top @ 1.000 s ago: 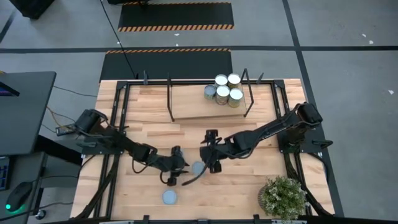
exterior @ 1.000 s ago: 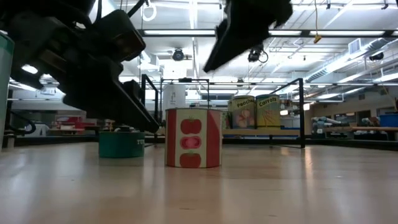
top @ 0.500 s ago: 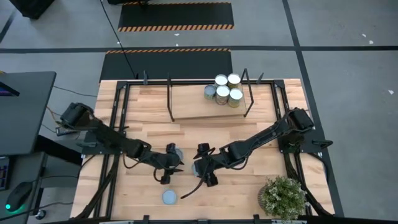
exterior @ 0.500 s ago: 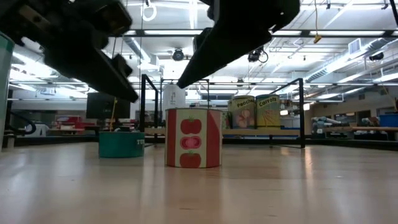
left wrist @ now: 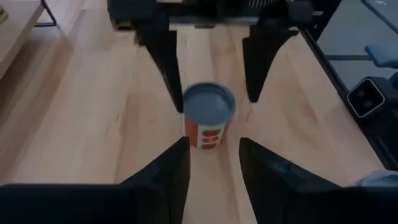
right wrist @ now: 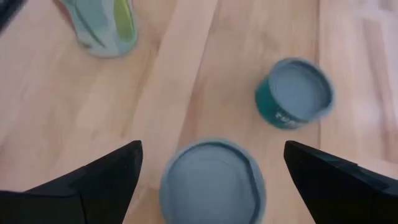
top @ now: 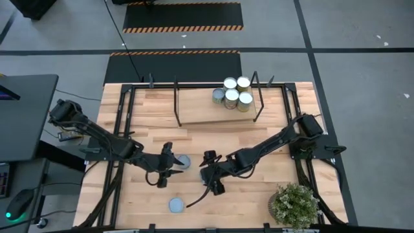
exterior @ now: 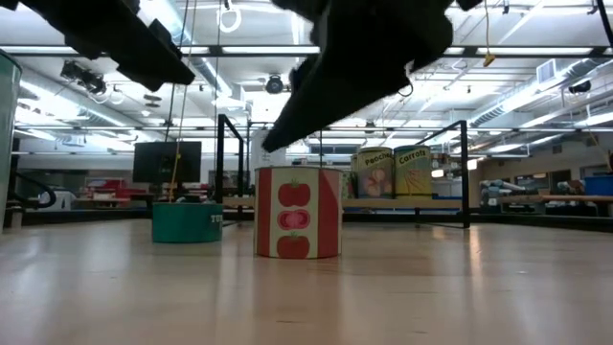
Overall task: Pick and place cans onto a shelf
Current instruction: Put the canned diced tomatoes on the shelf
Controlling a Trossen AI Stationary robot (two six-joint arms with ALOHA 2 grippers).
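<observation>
Both arms shifted left since prior frame; right gripper [top: 210, 172] wide open above tomato can [exterior: 297, 212], left gripper [top: 165, 166] partly open, mid-tabletop [top: 259, 194].

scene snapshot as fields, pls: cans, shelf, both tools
shelf: far end of the table, five cans clustered at its right end
tomato can: upright on the table, mid-table
teal can: upright on the table, beside the tomato can
third can: alone near the front edge
right tool: open, fingers on either side of the tomato can, above it, no grip
left tool: partly open, empty, facing the tomato can
potted plant: front right corner
</observation>
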